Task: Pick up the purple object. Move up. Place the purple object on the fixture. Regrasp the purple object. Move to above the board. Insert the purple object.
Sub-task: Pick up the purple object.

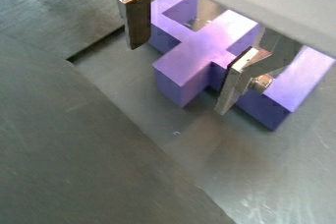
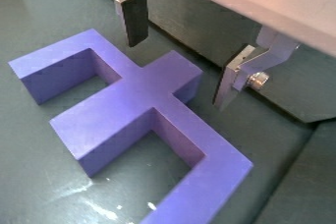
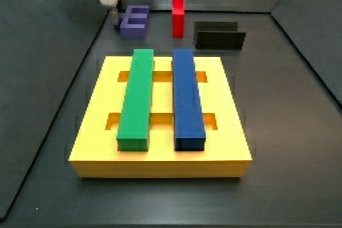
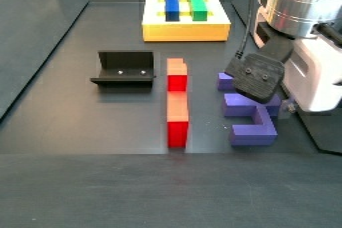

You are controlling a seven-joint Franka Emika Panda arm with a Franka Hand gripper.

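In a wrist view, the gripper was spread wide over the purple object, one finger on each side of its middle prong, not touching it. In the other wrist view, the purple object lay flat, its middle prong reaching into the gap between the fingers. In a side view, it lay near the floor's far edge, beside the red bar.

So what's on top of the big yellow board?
On the board lie a green bar and a blue bar, side by side, partly hiding the slots beneath. The gripper is at the purple object.
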